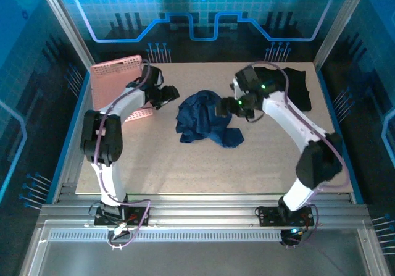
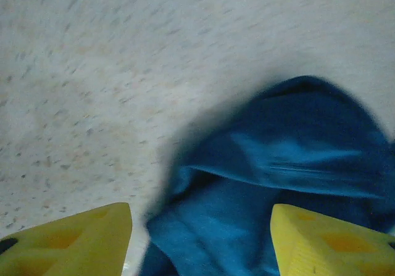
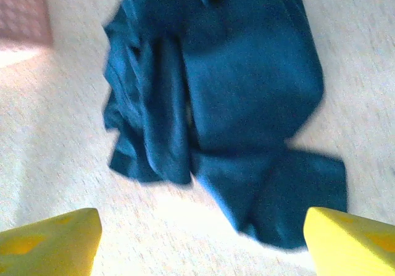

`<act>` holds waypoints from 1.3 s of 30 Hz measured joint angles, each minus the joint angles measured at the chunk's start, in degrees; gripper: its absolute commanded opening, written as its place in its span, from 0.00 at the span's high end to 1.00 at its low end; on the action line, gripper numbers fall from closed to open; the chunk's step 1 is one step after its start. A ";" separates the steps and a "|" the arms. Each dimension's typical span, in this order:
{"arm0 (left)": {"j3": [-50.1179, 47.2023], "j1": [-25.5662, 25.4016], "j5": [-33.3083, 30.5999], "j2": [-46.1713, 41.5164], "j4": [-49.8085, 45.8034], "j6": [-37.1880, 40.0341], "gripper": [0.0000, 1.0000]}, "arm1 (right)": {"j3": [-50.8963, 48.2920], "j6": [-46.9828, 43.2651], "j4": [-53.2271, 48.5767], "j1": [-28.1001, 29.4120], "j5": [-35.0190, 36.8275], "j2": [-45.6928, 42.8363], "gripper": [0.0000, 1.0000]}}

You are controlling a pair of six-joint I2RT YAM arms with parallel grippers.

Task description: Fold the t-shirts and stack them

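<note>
The blue shirt (image 1: 203,125) lies in a crumpled heap in the middle of the surface (image 1: 216,171). The left tool (image 1: 170,95) is just beside it at 9 o'clock. Its 2 yellow fingers (image 2: 74,242) are wide apart. The right tool (image 1: 223,107) is at the heap's 3 o'clock edge, and its fingers (image 3: 49,242) are wide apart too. The black shirt (image 1: 290,87) lies flat at 2 o'clock, apart from the blue one. A pink basket (image 1: 117,78) sits at 10 o'clock.

Navy t-shirt (image 3: 247,91) lies crumpled on the table (image 3: 62,183) (yellow jaws wide apart).
</note>
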 measured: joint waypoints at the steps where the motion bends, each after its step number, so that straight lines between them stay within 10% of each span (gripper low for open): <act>1: -0.46 0.17 -0.70 0.81 0.04 -0.39 0.42 | -3.39 0.28 0.63 -0.20 -0.02 -1.99 0.12; 15: -10.10 11.39 -8.98 -0.24 0.66 1.09 0.42 | -20.55 3.61 9.75 -3.45 -0.15 -6.93 0.08; 29: -22.01 -1.20 4.74 -20.00 2.75 0.59 0.36 | -23.43 8.52 17.27 -6.67 -2.40 1.07 0.22; 39: -26.21 -4.22 8.24 -12.68 10.05 -6.25 0.39 | -23.28 12.22 21.11 -7.50 -3.52 8.39 0.37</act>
